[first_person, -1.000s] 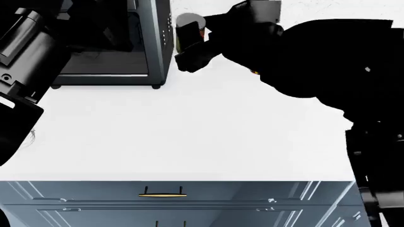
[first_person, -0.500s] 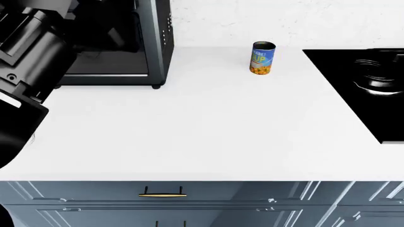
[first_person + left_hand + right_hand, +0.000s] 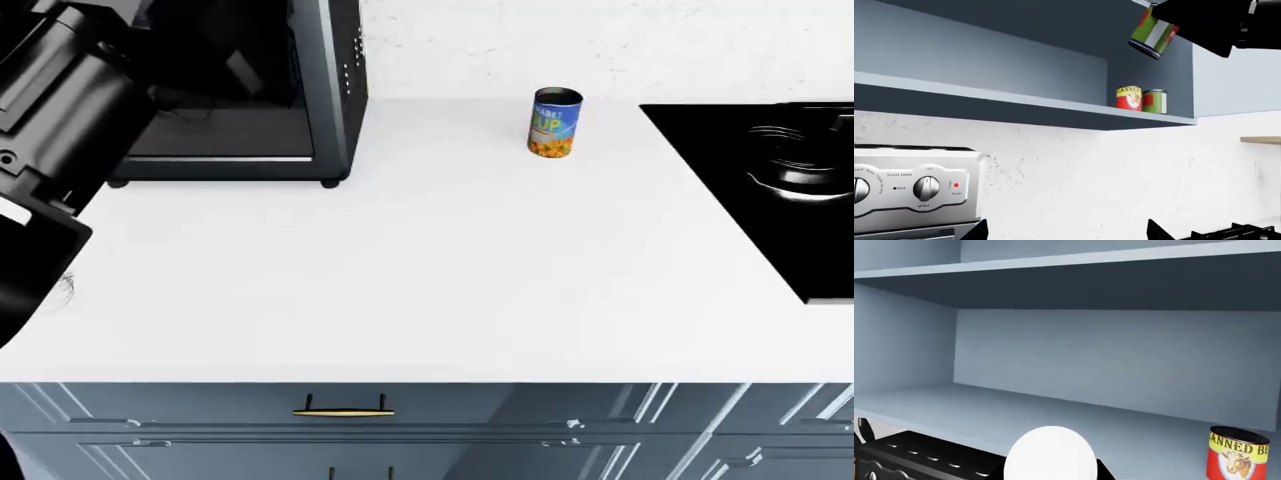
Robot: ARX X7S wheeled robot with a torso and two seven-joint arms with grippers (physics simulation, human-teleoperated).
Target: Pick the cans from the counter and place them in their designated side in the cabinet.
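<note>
Altogether four cans show. One blue-and-yellow can (image 3: 557,123) stands upright on the white counter (image 3: 427,270), between the dark oven (image 3: 254,90) and the black hob (image 3: 774,190), apart from both. Two more stand side by side on the cabinet shelf (image 3: 1021,99), at its end by the side wall: a red-and-yellow can (image 3: 1128,98) and a green can (image 3: 1155,101), just beside each other. A fourth, green-and-red can (image 3: 1154,34) hangs tilted above that shelf, clenched in the right gripper (image 3: 1187,22), whose dark fingers close around its upper part. Of the left gripper itself only the dark fingertips show; the left arm (image 3: 54,130) shows too.
</note>
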